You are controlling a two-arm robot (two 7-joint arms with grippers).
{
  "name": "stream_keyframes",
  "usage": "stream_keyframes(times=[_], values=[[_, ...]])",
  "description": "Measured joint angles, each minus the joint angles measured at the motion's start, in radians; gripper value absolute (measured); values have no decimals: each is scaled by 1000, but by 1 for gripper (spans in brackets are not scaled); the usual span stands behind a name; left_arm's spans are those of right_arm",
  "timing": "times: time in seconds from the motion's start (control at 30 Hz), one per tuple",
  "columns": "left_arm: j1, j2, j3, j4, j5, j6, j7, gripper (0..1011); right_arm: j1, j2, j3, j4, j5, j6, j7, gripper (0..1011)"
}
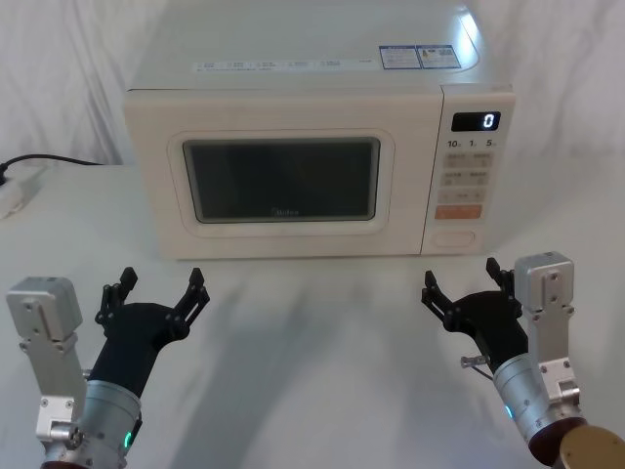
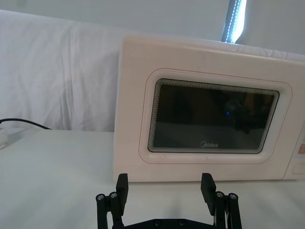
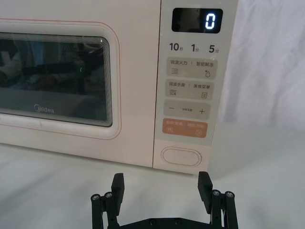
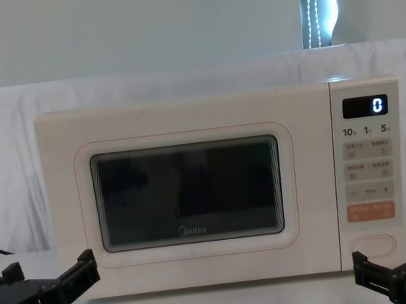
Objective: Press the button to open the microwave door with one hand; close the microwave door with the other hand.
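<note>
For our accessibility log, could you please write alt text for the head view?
A cream microwave, its microwave door shut, faces the robot. The left end effector and right end effector are open and low before it, the right nearest the button.

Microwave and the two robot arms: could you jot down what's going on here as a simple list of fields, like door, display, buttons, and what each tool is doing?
microwave door: shut, dark window, Midea logo
display: shows 0
button: wide cream pill at the bottom of the control panel, below the orange button; untouched
left tool: open, on the table side of the door, touching nothing
right tool: open, short of the control panel, lined up with the button
table: white cloth
cable: black, to the left of the microwave
</note>
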Motion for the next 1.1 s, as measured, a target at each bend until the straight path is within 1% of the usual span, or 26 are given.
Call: stream_keyframes(times=[1.1], values=[[0,0,0,0,0,0,0,1001,0,0,0,0,0,0,0,1002]])
